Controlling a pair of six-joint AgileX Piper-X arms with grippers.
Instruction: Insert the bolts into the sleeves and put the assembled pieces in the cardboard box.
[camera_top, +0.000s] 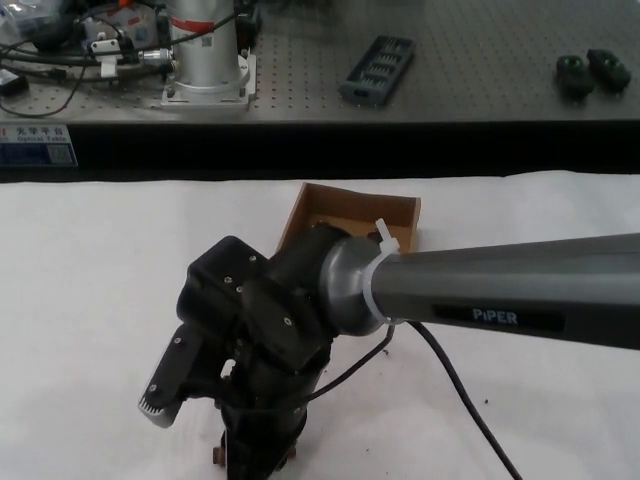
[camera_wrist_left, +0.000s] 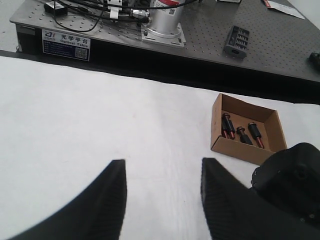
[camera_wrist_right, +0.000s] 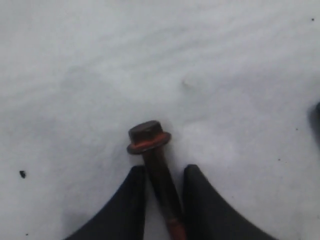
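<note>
- Where the right gripper (camera_wrist_right: 162, 205) closes, its two fingers sit narrow against the shank of a bolt (camera_wrist_right: 149, 140), not yet clamping it; the flanged head sticks out past the fingertips.
- Beneath the bolt lies the white sheet (camera_wrist_right: 75, 75); whether the head touches it cannot be told.
- Left gripper (camera_wrist_left: 162, 200): fingers spread wide, nothing between them, above the same sheet.
- Beyond it, the cardboard box (camera_wrist_left: 235, 150) rests on the sheet, with four assembled pieces (camera_wrist_left: 243, 135) lying side by side inside.
- Behind the sheet's far edge stands the optical table (camera_wrist_left: 280, 45).
</note>
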